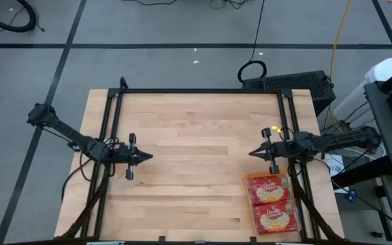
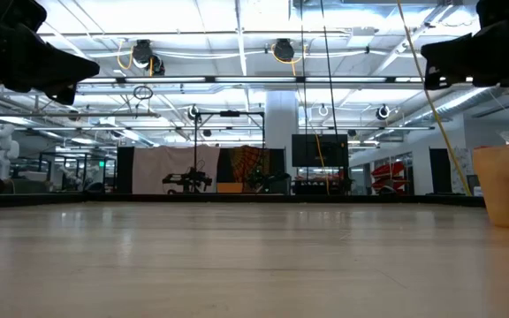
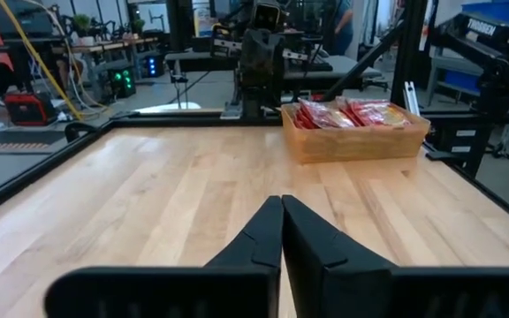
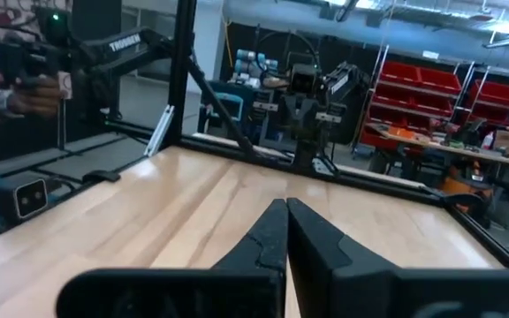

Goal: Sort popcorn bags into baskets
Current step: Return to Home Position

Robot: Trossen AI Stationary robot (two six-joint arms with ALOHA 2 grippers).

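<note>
1. I see a pale wooden desk [image 1: 196, 136] ringed by a black frame [image 1: 203, 91].
2. Red popcorn bags [image 1: 272, 204] with yellow-cream pictures lie flat, filling the orange basket [image 3: 352, 146] by the desk's right edge.
3. Left tool [image 1: 148, 156]: fingers pressed together, above the desk's left side.
4. Right tool [image 1: 252, 153]: also closed, near the basket.

The dark left arm reaches in from the table's 9 o'clock side. Its black two-finger left gripper [image 1: 148, 156] points toward 3 o'clock, fingers pressed together. The dark right arm comes from 3 o'clock. Its black two-finger right gripper [image 1: 252, 154] points toward 9 o'clock, fingers pressed together too. Both hang high, well apart.
</note>
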